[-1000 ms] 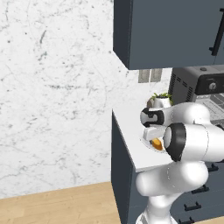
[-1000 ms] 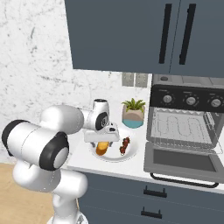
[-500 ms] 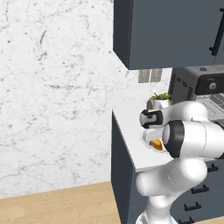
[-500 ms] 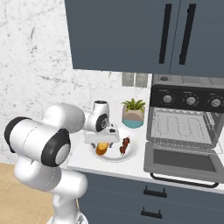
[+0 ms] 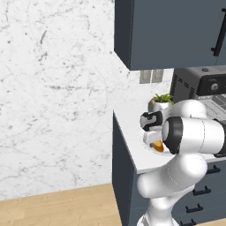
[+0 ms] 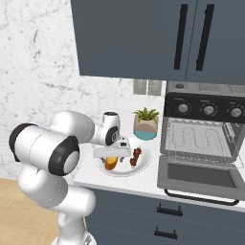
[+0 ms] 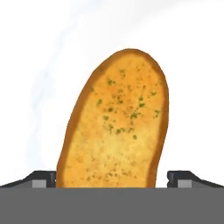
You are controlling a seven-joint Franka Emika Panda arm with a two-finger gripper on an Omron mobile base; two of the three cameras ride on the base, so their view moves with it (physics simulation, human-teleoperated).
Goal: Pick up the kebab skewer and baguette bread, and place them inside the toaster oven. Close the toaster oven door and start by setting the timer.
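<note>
The baguette bread, a golden-orange oval loaf, lies on a white plate beside the dark reddish kebab skewer. My gripper hangs just over the loaf and is open, one dark fingertip on each side of it, and nothing is held. From the right base view the white hand covers part of the baguette bread. To the right, the toaster oven stands with its door folded down flat and the wire rack showing. The loaf peeks out behind my forearm.
A potted plant stands behind the plate against the marble wall. Dark upper cabinets hang above the counter. The counter's left end drops off to the wooden floor. Drawer fronts run below.
The hand has sunk slightly toward the plate, over the baguette bread. The jaws have stayed wide and the plate and its food have shifted slightly.
</note>
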